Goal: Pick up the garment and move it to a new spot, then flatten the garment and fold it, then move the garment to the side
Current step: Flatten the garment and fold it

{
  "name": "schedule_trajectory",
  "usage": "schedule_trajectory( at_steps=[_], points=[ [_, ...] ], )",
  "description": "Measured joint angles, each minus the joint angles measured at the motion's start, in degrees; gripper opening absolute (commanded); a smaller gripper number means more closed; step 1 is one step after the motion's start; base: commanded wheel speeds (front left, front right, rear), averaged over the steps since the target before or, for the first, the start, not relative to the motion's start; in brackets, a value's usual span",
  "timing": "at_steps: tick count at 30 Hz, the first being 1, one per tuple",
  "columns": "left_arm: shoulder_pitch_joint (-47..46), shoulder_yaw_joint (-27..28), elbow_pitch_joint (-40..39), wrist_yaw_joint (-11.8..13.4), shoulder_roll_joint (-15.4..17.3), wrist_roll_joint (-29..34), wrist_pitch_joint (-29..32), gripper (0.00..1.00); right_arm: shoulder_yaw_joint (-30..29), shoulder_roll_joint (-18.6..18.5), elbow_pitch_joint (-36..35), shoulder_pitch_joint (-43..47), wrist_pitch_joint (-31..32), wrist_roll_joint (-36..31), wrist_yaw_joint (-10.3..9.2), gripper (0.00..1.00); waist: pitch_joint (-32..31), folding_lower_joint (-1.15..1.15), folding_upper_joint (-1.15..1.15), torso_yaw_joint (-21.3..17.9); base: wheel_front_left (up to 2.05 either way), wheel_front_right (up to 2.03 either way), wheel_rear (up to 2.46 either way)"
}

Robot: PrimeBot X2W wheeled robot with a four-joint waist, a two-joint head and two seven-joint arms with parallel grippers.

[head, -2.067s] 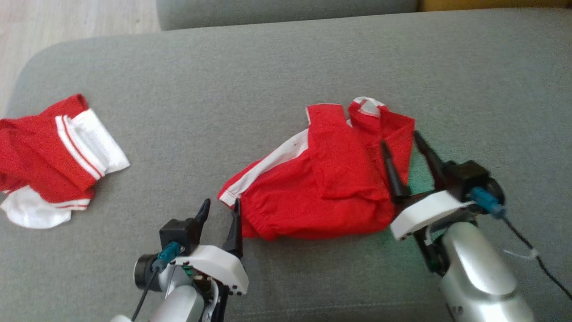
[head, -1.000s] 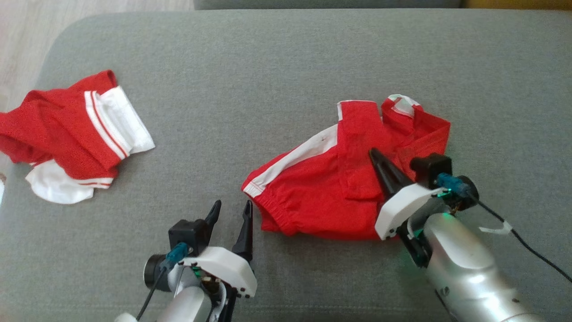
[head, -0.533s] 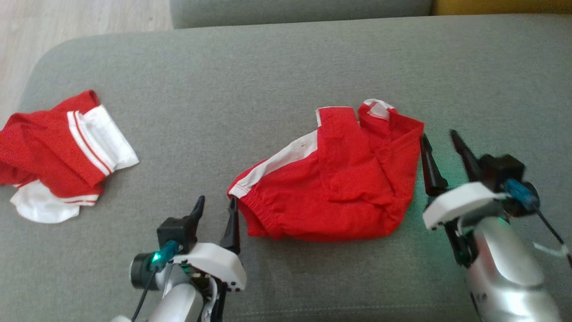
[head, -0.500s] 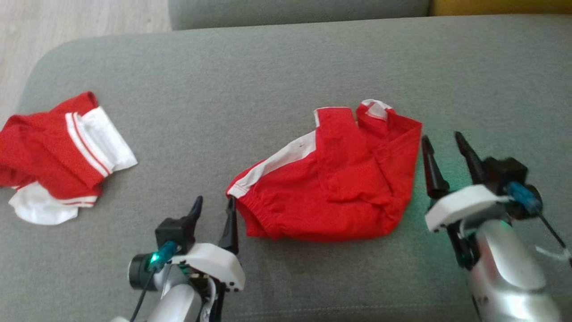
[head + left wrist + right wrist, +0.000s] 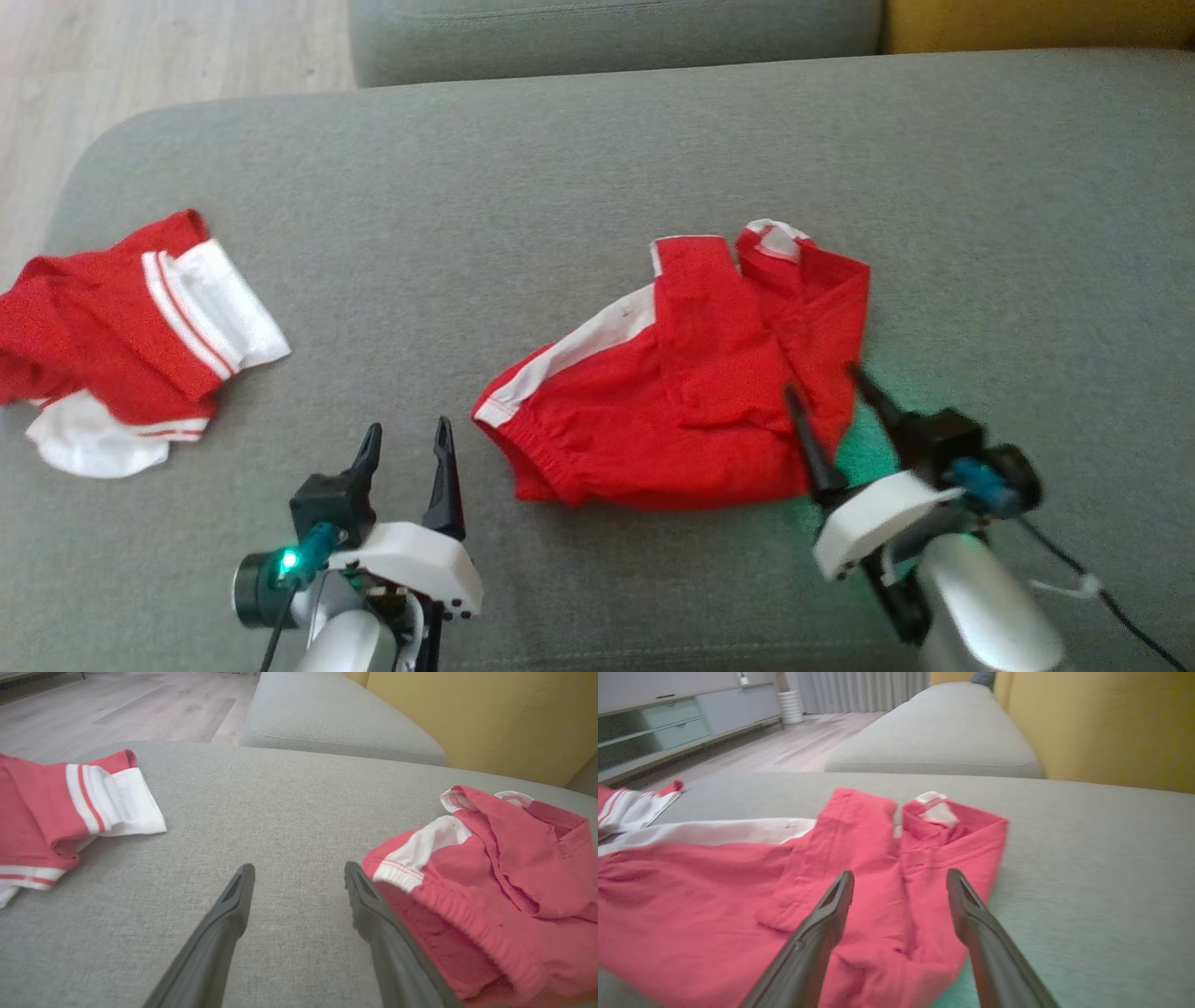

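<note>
Right wrist view: cabinet beyond garment

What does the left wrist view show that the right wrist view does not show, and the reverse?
Left wrist view: the open left end effector over bare grey couch, beside the elastic waistband of the red shorts. Right wrist view: the open right end effector above the shorts' red cloth, and a cabinet beyond. Both: the shorts, the striped second garment, the couch, the wooden floor.
</note>
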Motion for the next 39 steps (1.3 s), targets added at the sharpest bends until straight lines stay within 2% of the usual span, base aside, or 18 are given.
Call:
schedule_trajectory(
  at_steps=[4, 9, 17, 25, 30, 31, 33, 35, 36, 39],
  points=[
    [0.1, -0.9, -0.1, -0.4, 0.0, -0.5, 0.0, 1.0, 5.3, 0.1, 4.2, -1.5, 0.0, 0.5, 0.0, 1.0, 0.1, 0.0, 0.0, 1.7, 0.0, 0.0, 0.0],
    [1.1, -1.6, -0.3, -0.6, 0.0, -0.5, 0.0, 1.0, 8.8, 0.1, 9.1, -4.3, 0.0, 1.0, 0.0, 1.0, 0.5, 0.0, 0.0, 4.0, 0.0, 0.0, 0.0],
    [1.1, -2.1, -0.4, -0.6, 0.0, -0.9, 0.0, 1.0, 12.1, 0.1, 12.1, -6.5, 0.0, 1.6, 0.0, 1.0, 2.0, 0.0, 0.0, 5.8, 0.0, 0.0, 0.0],
    [0.9, -2.6, -0.1, -1.6, 0.0, -2.2, 0.0, 1.0, 16.2, 0.1, 12.8, -7.6, 0.0, 3.1, 0.0, 1.0, 3.5, 0.0, 0.0, 5.6, 0.0, 0.0, 0.0],
    [0.9, -2.7, 0.0, -1.6, 0.0, -2.3, 0.0, 1.0, 14.8, 0.1, 13.2, -7.9, 0.0, 3.1, 0.0, 1.0, 4.0, 0.0, 0.0, 5.4, 0.0, 0.0, 0.0],
    [0.9, -2.7, 0.0, -1.6, 0.0, -2.4, 0.0, 1.0, 14.5, 0.1, 13.2, -7.9, 0.0, 3.1, 0.0, 0.96, 4.0, 0.0, 0.0, 5.4, 0.0, 0.0, 0.0],
    [0.7, -2.8, 0.0, -1.6, 0.0, -2.4, 0.0, 1.0, 14.2, 0.1, 13.0, -8.0, 0.0, 3.1, 0.0, 0.74, 4.2, 0.0, 0.0, 5.3, 0.0, 0.0, 0.0],
    [0.6, -2.7, 0.1, -2.1, 0.0, -2.4, 0.0, 1.0, 13.8, 0.1, 11.8, -8.0, 0.0, 3.5, 0.0, 0.28, 4.2, 0.0, 0.0, 5.2, 0.0, 0.0, 0.0],
    [0.6, -2.7, 0.2, -2.1, 0.0, -2.4, 0.0, 1.0, 13.5, 0.1, 10.6, -8.0, 0.0, 3.8, 0.0, 0.0, 4.1, 0.0, 0.0, 5.0, 0.0, 0.0, 0.0],
    [0.6, -2.4, 0.5, -2.5, 0.0, -2.5, 0.0, 1.0, 11.3, 0.2, 6.6, -8.0, 0.0, 5.3, 0.0, 0.0, 3.9, 0.0, 0.0, 4.4, 0.0, 0.0, 0.0]
  ],
)
